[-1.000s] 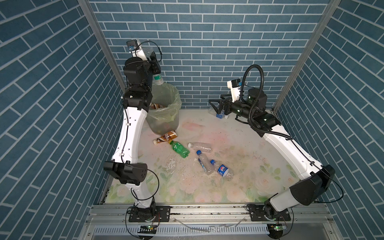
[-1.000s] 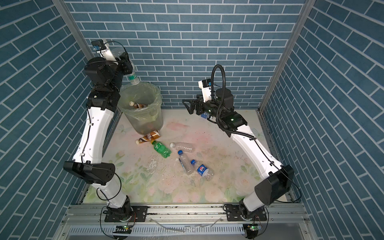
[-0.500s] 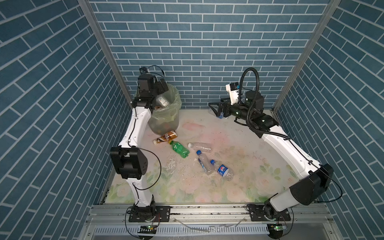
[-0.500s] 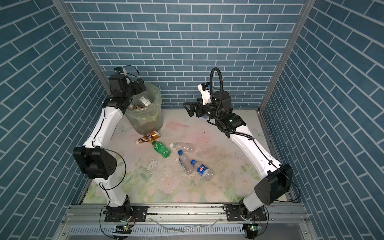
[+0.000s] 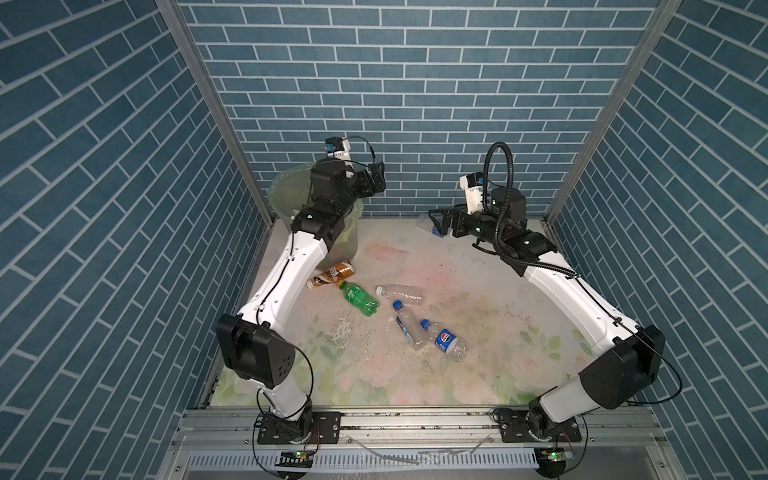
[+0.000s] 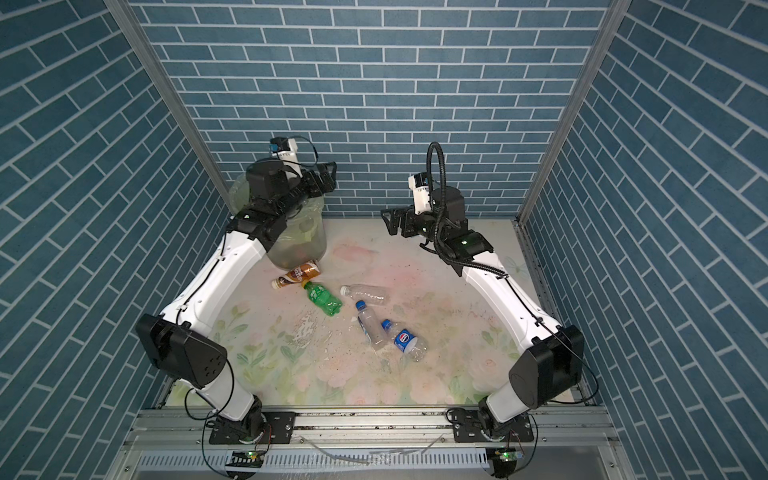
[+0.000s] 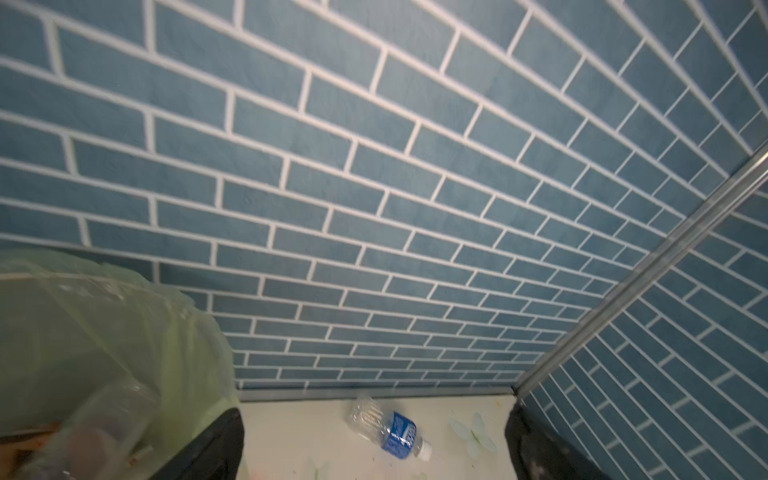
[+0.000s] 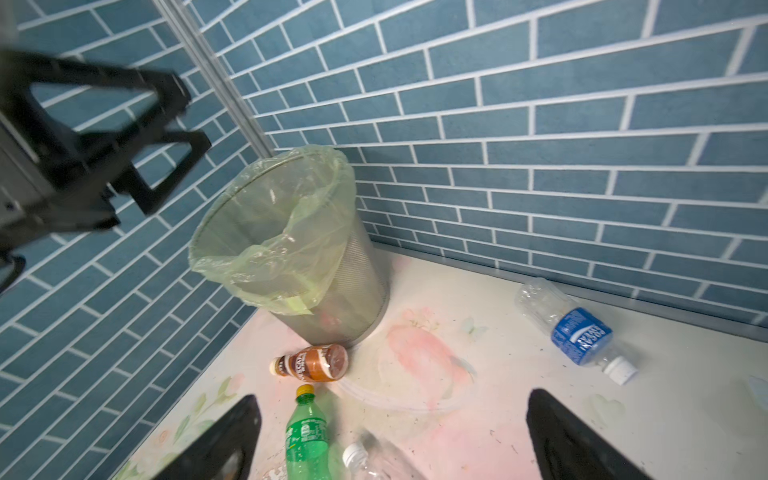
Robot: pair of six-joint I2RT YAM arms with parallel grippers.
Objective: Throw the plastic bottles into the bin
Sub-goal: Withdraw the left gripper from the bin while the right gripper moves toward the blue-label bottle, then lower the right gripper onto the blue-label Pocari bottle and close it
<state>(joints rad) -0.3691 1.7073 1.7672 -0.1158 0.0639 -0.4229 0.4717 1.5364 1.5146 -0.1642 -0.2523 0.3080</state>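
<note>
- Left end effector (image 5: 379,179) is wide open and holds nothing. It hangs in the air higher than the rim of the bin (image 5: 286,185), on the side of the bin that faces the middle of the back wall.
- Its two dark fingers (image 7: 211,445) frame the brick wall and a strip of the worktop (image 5: 478,374) with a blue-labelled bottle on it in the left wrist view. Nothing is between them.
- Right end effector (image 5: 433,223) is also wide open and empty. It hovers high over the rear of the worktop, with its fingers directed toward the bin's side.
- Lower down, close to the back wall, a blue-labelled bottle with a white cap (image 8: 579,334) lies on its side.
- The bin stands upright in the rear left corner of the worktop, with a pale green bag folded over its rim. In both top views the left arm passes in front of it. Some blurred things lie inside the bag, but I cannot tell what they are.
- A brown-labelled bottle (image 5: 336,274) lies at the foot of the bin, just beside it.
- A green bottle (image 5: 358,297) lies with its yellow cap just beside the brown-labelled bottle.
- Near the middle of the worktop lie three more: a clear bottle with a white cap (image 5: 401,291), a slim clear bottle with a blue cap (image 5: 408,326) and a bottle with a round blue label (image 5: 445,341). The last two are close side by side.
- All six of these bottles are outside the bin.
</note>
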